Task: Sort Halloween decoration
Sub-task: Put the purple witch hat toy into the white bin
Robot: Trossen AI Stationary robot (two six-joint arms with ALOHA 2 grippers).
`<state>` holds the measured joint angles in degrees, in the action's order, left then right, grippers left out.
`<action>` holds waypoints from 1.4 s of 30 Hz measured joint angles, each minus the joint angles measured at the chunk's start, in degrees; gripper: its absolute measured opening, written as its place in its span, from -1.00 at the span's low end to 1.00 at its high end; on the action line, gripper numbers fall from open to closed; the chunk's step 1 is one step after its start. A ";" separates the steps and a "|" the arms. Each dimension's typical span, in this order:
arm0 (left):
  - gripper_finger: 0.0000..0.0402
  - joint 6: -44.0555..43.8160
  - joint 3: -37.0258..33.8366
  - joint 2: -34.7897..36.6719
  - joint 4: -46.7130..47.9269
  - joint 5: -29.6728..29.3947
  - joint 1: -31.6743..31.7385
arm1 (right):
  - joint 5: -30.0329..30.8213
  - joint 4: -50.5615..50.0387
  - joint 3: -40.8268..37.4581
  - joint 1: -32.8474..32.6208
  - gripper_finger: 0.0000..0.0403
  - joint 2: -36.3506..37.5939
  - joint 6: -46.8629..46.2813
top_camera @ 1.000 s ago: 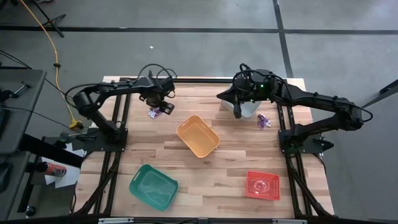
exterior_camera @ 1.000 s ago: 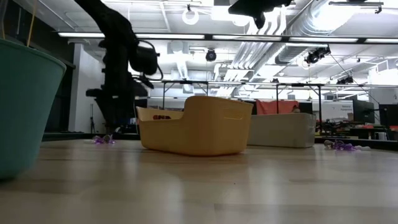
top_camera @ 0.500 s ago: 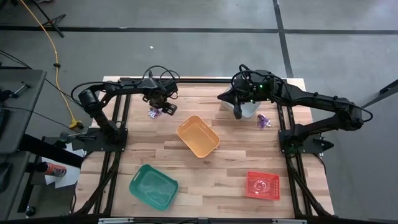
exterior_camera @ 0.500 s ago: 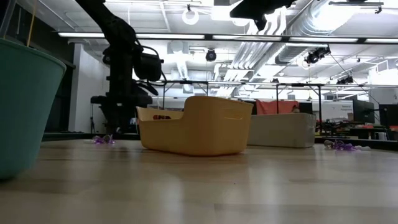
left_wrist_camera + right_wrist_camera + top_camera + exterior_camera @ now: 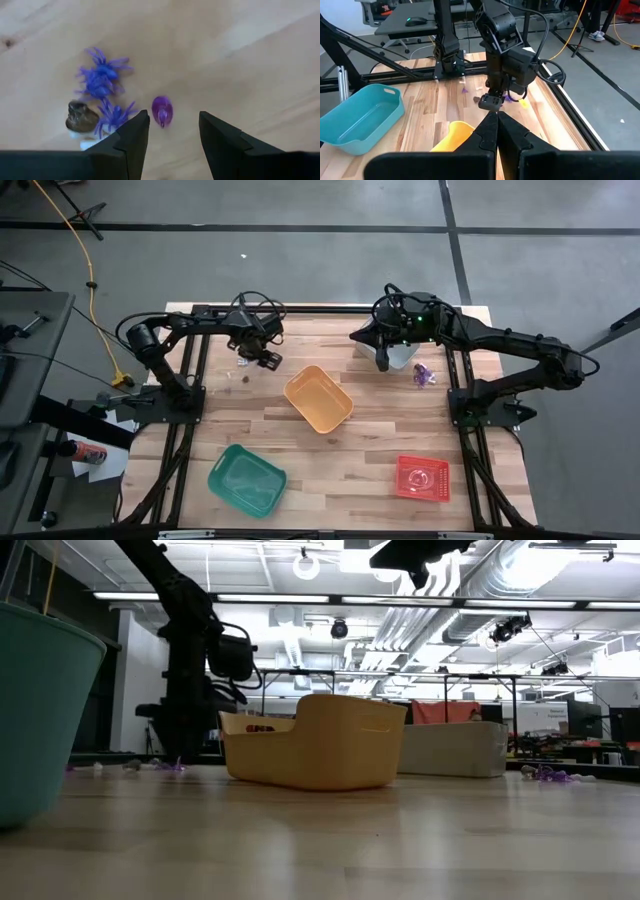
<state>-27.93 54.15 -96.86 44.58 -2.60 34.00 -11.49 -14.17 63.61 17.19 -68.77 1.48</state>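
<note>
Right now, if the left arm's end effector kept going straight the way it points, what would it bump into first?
Probably the tiny purple plastic trinket lying on the wooden table. The open left end effector points down with that trinket nearly between its fingers; purple toy spiders lie just aside. Height above it is unclear.

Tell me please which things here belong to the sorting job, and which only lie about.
Belong to the job:
- purple spiders
- small purple trinket between the open left gripper fingers
- dark trinket
- purple pile by the right arm
- orange bin, green bin, red bin, grey bin

Just lying about:
- yellow cable on the floor
</note>
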 joint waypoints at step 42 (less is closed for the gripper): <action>-0.97 0.53 0.02 0.00 0.63 -1.08 -0.04 | 0.00 -1.18 0.02 0.00 -1.00 0.02 0.00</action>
<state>-27.40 54.17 -96.86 45.21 -3.68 33.95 -11.49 -15.35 63.64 17.19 -68.75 1.48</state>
